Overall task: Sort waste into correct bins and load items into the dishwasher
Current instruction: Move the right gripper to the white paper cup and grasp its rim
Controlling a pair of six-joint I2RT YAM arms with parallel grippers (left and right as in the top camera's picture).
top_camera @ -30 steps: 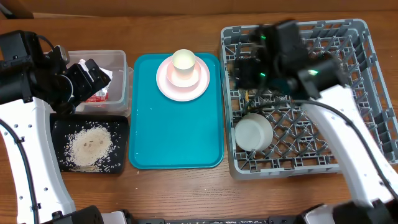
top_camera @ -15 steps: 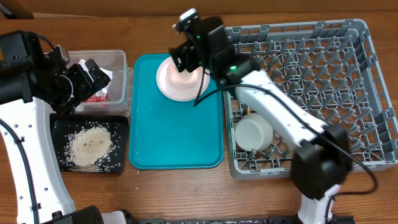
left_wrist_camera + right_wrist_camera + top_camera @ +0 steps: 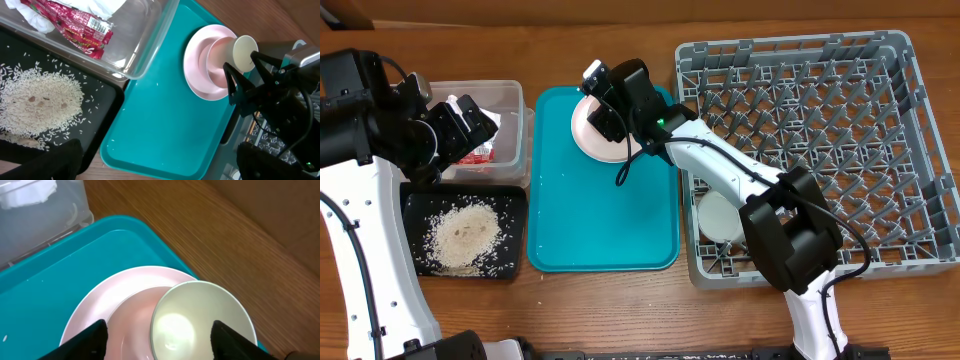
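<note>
My right gripper (image 3: 612,103) (image 3: 160,337) is open over the stack on the teal tray (image 3: 590,220). Its fingers straddle the rim of the small cream cup (image 3: 200,315) (image 3: 245,50), which stands in the pink bowl (image 3: 131,322) on the pale pink plate (image 3: 85,312) (image 3: 588,135). My left gripper (image 3: 460,130) (image 3: 160,167) is open and empty, high above the clear tub (image 3: 512,100). The tub holds the red wrapper (image 3: 80,25) and white napkin (image 3: 100,6). Rice (image 3: 465,232) lies in the black tray (image 3: 515,205). The grey-green bowl (image 3: 712,215) sits upside down in the grey rack (image 3: 880,150). I cannot make out the chopsticks.
The right arm stretches from the table's front right across the rack's left side to the teal tray. The tub and black tray stand left of the teal tray. Bare wooden table runs along the back and front edges.
My right arm has swung left, from above the rack to over the plate stack on the teal tray, with its jaws open. The left arm has not moved.
</note>
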